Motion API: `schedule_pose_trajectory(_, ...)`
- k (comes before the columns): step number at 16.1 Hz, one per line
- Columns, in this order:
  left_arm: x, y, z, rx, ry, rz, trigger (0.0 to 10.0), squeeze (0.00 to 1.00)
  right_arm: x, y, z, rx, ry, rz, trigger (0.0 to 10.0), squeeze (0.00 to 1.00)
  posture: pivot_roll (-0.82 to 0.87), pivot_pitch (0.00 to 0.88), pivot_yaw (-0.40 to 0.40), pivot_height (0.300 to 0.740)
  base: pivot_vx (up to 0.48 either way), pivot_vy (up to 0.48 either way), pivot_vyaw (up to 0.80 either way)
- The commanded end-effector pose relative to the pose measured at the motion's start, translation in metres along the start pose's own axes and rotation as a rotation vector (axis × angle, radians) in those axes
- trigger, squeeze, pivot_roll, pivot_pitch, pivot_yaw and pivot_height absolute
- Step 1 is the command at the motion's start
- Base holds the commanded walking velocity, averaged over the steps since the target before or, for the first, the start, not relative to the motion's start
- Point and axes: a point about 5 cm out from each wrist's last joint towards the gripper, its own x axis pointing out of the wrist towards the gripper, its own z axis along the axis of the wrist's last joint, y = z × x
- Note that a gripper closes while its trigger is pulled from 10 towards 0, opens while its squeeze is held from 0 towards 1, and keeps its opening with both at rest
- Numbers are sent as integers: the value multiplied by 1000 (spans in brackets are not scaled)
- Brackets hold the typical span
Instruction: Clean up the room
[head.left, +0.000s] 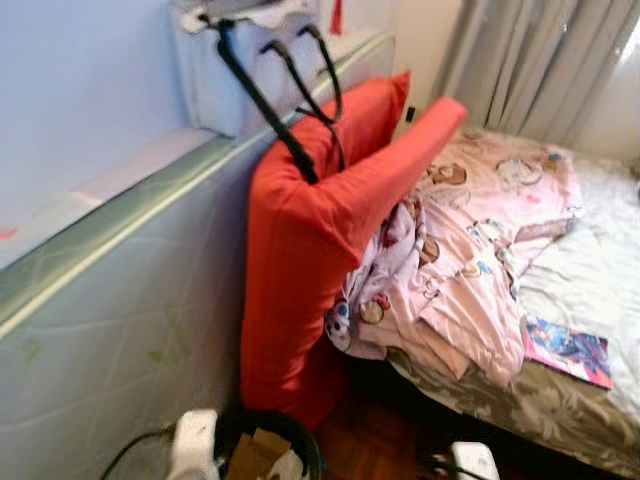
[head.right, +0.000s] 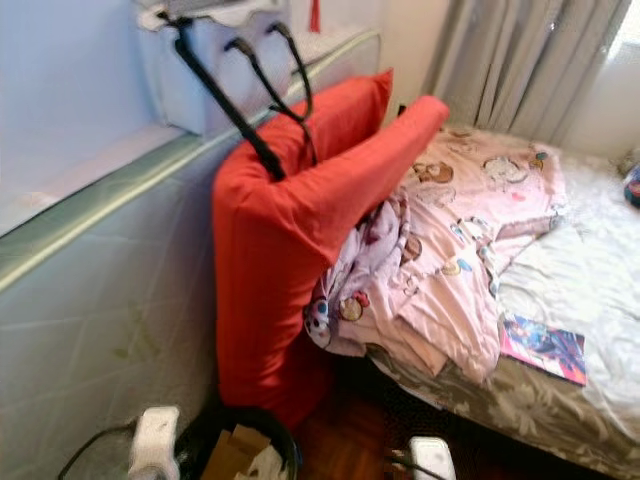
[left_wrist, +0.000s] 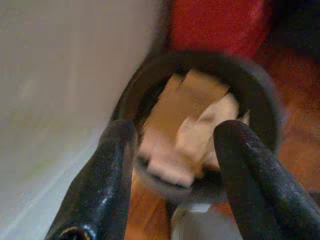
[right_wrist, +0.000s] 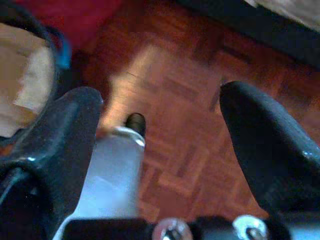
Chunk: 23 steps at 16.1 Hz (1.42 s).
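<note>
Left gripper (left_wrist: 172, 165): fingers spread wide, holding nothing, poised directly above the black bin (left_wrist: 260, 95) containing cardboard scraps (left_wrist: 187, 110). Right gripper (right_wrist: 160, 150): likewise wide open and empty, over parquet floor (right_wrist: 190, 75), bin at its side.

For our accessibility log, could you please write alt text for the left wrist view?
The left gripper, fingers open, hovers above a dark round bin holding cardboard scraps, with a red cushion and wooden floor behind.

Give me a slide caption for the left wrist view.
Open left gripper above a dark bin holding cardboard scraps, beside a red cushion.
</note>
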Motion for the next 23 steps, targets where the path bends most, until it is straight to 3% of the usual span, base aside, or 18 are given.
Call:
schedule_pose_trajectory(1,-1,-4,-7,12,28,-12,10000,0,-2,-6,-1,4,0,-19,10000,0,86,0,-45,731,0,0,0)
schedule_pose_trajectory(11,-1,-7,-7,21,26,-17,10000,0,-6,-11,-14,-7,25,-10,10000,0,89,0,-49,731,0,0,0)
schedule_pose_trajectory(23,-1,-9,-5,23,19,-23,10000,0,-6,-11,-14,-15,29,-11,10000,0,88,0,-49,731,0,-300,0)
